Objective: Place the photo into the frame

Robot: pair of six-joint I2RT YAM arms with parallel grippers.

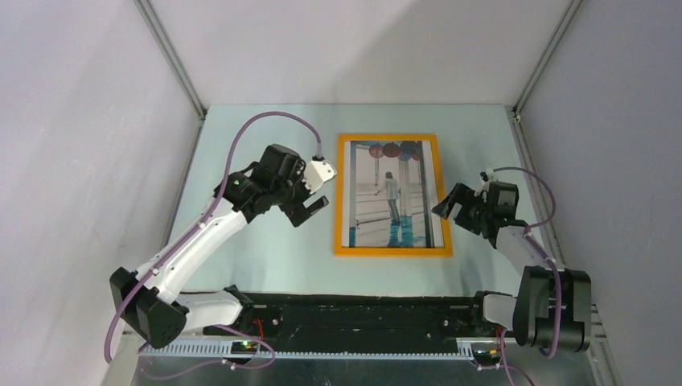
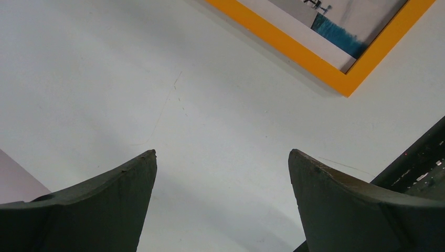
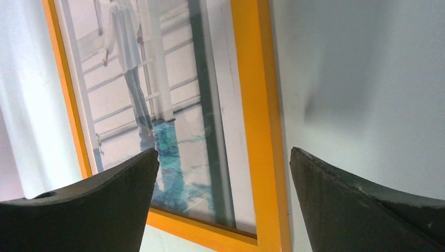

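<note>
Photo (image 1: 392, 193) lies inside the frame (image 1: 393, 252), flat on the surface (image 1: 265, 257), long axis running away from me. Right gripper (image 1: 449, 209) is nearer, over the frame's right rail, spread wide, empty. Left gripper (image 1: 316, 191) is beside the left rail, also wide, empty. Photo looks seated, I judge.

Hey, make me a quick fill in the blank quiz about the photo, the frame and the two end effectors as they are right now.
1. The photo lies flat inside the ____ frame.
2. The left end effector and the right end effector both stand ____, holding nothing.
3. In the wrist views, a long side of the frame shows between the fingers of the ____ end effector only.

Missing words: orange; open; right.
</note>
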